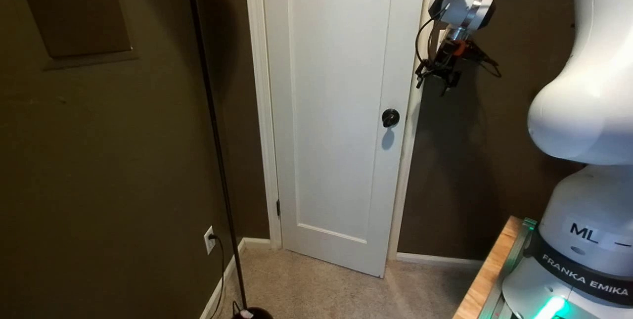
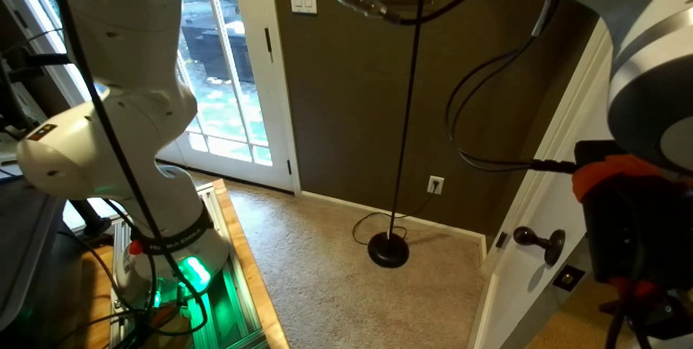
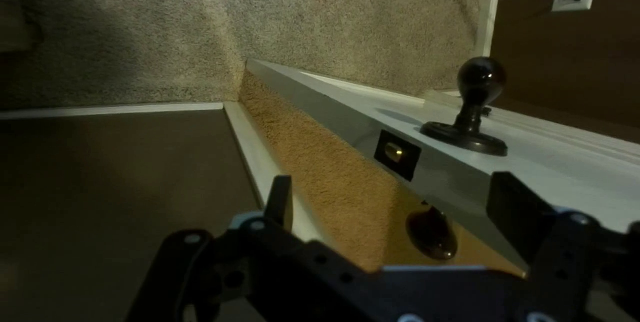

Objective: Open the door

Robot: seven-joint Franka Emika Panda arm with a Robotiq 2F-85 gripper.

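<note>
A tall white panelled door [image 1: 336, 86] spans twelve to six o'clock in the middle of an exterior view; it stands ajar, its lower free corner jutting out from the white frame [image 1: 261, 86] above beige carpet [image 1: 321, 284]; a dark round knob [image 1: 390, 117] sits near its free edge, between two and three o'clock; at two o'clock from that knob, and apart from it, hangs the black claw [image 1: 431, 88] of a white robot arm [image 1: 588, 101]; the arm's base, glowing green, stands on a wood-edged worktop [image 1: 490, 269] at four o'clock.

In the wrist view the claw's two fingers [image 3: 278, 199] are spread wide; beyond them the door's edge slants from about eleven o'clock to four, with a latch [image 3: 394, 152] set in it beside the knob; a strip of tan carpet [image 3: 330, 182] shows between door and frame; towards four o'clock a second dark knob [image 3: 431, 234] juts from the door's far side; whether a finger touches the door cannot be told.

A thin black pole [image 1: 218, 151] rises at nine o'clock in an exterior view, before a brown wall [image 1: 123, 160]; at ten o'clock in an exterior view, daylight fills a glass-paned door [image 2: 261, 67].
</note>
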